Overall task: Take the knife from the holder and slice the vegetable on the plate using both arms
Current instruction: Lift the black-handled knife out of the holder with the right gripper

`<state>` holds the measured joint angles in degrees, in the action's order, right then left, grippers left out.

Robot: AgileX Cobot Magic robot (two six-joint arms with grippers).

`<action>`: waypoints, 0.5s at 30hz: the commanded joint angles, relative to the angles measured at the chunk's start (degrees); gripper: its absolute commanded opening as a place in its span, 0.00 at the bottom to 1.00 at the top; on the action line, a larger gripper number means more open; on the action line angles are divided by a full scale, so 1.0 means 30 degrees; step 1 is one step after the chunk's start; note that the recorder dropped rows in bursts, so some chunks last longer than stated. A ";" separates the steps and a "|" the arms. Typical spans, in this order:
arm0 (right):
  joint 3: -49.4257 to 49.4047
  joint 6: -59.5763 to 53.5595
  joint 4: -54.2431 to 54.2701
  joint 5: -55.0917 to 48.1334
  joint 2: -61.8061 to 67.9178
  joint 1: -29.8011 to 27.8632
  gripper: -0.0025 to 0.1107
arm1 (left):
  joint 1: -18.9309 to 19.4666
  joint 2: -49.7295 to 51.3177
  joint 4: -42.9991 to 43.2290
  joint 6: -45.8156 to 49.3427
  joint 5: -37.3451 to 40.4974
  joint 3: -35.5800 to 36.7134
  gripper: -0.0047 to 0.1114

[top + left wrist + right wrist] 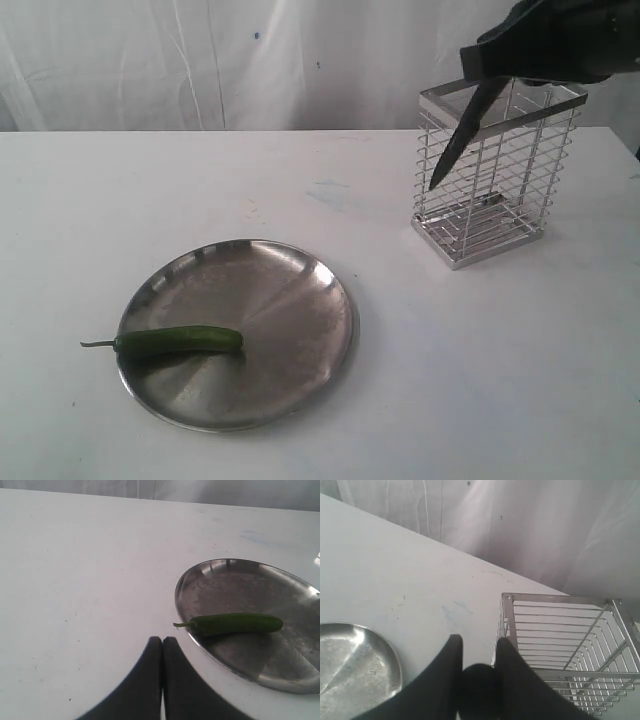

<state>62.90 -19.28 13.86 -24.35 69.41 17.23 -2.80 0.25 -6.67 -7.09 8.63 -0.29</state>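
Observation:
The knife (462,134) hangs blade-down in front of the wire holder (497,180), its tip beside the holder's left wall. My right gripper (492,58) is shut on the knife's black handle (481,687), above the holder's rim (555,600). The green vegetable (178,341) lies on the left part of the steel plate (290,300), stem tail poking over the rim. My left gripper (162,641) is shut with nothing in it, held up well above the table, away from the plate (300,645). It is out of the exterior view.
A white table (150,200) carries everything, with a white curtain (250,60) behind it. The holder stands at the back right, the plate at the front left. A faint bluish smudge (330,192) marks the table between them.

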 commanded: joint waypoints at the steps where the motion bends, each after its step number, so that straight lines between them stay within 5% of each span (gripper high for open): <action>1: -0.1116 0.0003 0.1218 -0.0191 -0.1713 -0.0038 0.02 | -0.0049 -0.0084 -0.0089 -0.0151 -0.0005 0.0096 0.04; 7: -0.3829 -0.3070 0.7774 0.1266 -0.2735 -0.0038 0.02 | -0.0049 -0.0084 -0.0089 -0.0151 -0.0005 0.0096 0.04; 15: -0.6434 -1.2506 2.5073 0.1759 -0.2505 -0.0038 0.02 | -0.0049 -0.0084 -0.0089 -0.0151 -0.0005 0.0096 0.04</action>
<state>45.65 -46.25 70.28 -21.65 61.66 17.23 -2.80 0.25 -6.67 -7.09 8.63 -0.29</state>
